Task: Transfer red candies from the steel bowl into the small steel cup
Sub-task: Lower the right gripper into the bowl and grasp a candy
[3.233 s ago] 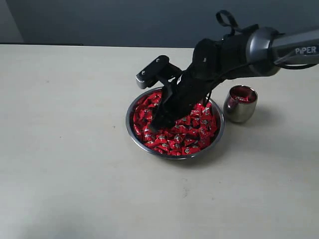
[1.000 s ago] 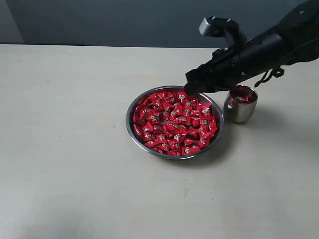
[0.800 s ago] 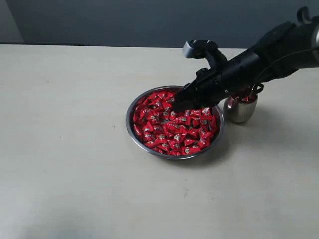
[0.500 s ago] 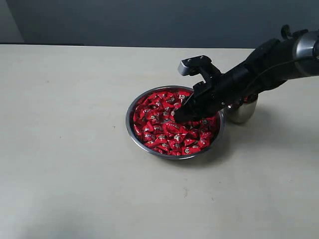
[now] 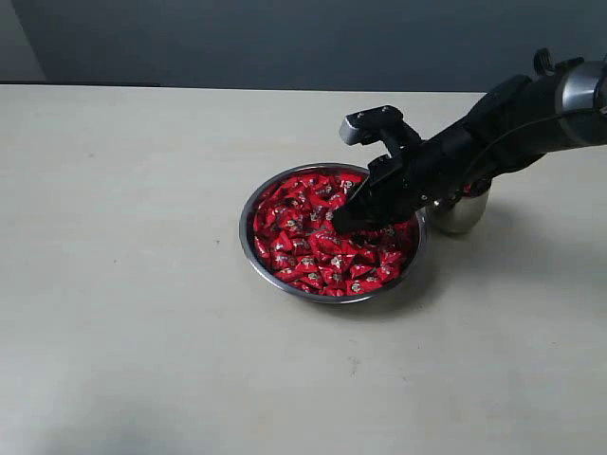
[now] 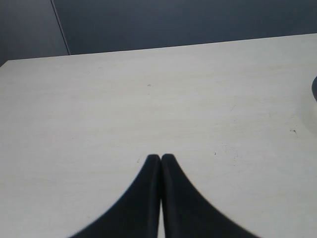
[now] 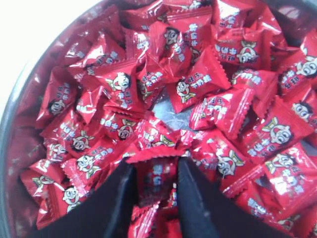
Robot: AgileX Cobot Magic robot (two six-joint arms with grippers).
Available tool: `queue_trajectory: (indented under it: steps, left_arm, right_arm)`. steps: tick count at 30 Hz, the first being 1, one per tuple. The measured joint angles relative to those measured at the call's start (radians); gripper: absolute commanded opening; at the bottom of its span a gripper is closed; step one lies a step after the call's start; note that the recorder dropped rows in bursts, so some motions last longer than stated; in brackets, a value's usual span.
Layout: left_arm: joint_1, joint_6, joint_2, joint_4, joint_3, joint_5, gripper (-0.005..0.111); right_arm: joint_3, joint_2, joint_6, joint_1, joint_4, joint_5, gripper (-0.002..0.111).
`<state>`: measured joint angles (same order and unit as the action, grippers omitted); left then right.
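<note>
The steel bowl (image 5: 244,230) sits mid-table, heaped with red candies (image 5: 302,245). My right gripper (image 5: 340,224) reaches down into the pile at the bowl's right half. In the right wrist view the right gripper (image 7: 156,166) has its two black fingers partly open around one red candy (image 7: 157,181), other red candies (image 7: 198,84) packed around it inside the steel bowl (image 7: 9,134). The small steel cup (image 5: 463,216) stands just right of the bowl, partly hidden behind the right arm. My left gripper (image 6: 161,156) is shut and empty above bare table, out of the exterior view.
The pale table (image 5: 133,313) spreads wide to the left and front of the bowl. A dark wall (image 5: 237,38) runs behind the table's far edge. The right arm (image 5: 493,133) stretches from the right edge over the cup.
The right arm swung from beside the cup leftward and down into the bowl. In the last half second it has barely moved, fingertips staying in the pile.
</note>
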<state>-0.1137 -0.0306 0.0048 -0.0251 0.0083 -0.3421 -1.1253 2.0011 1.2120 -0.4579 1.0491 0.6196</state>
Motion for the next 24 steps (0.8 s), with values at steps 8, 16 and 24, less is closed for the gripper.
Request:
queue_trajectory:
  steps: [8, 16, 24]
  left_arm:
    - [0.000, 0.000, 0.000, 0.000, 0.000, 0.000, 0.000]
    - [0.000, 0.000, 0.000, 0.000, 0.000, 0.000, 0.000]
    - [0.000, 0.000, 0.000, 0.000, 0.000, 0.000, 0.000]
  right_arm:
    - [0.000, 0.000, 0.000, 0.000, 0.000, 0.000, 0.007]
    - [0.000, -0.038, 0.000, 0.000, 0.000, -0.026, 0.003]
    - [0.000, -0.074, -0.008, 0.000, 0.008, -0.004, 0.039]
